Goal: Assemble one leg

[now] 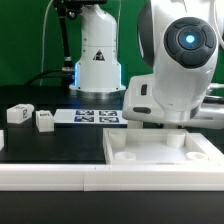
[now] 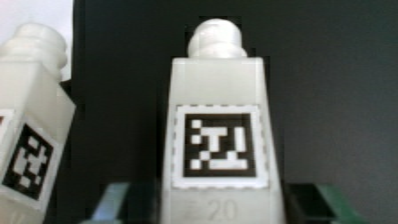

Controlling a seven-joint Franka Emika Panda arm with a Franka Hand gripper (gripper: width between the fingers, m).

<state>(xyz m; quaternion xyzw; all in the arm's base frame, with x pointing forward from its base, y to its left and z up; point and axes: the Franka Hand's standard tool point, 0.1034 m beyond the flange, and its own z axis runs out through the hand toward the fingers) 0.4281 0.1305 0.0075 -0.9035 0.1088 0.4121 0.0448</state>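
White plastic leg (image 2: 219, 100) bearing a black-and-white fiducial tag (image 2: 221, 143); faint marks under the tag read "20".
The gripper (image 2: 222, 207) has its fingers (image 2: 118, 203) apart, flanking the leg; a second leg (image 2: 32, 120) beside it is cut off.

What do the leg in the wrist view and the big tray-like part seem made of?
The leg looks like white matte plastic: even colour, softly rounded edges. Its tag seems a printed sticker, flat black on white. The tray-like part looks like the same white plastic, uniform and dull, though too coarse to be sure.
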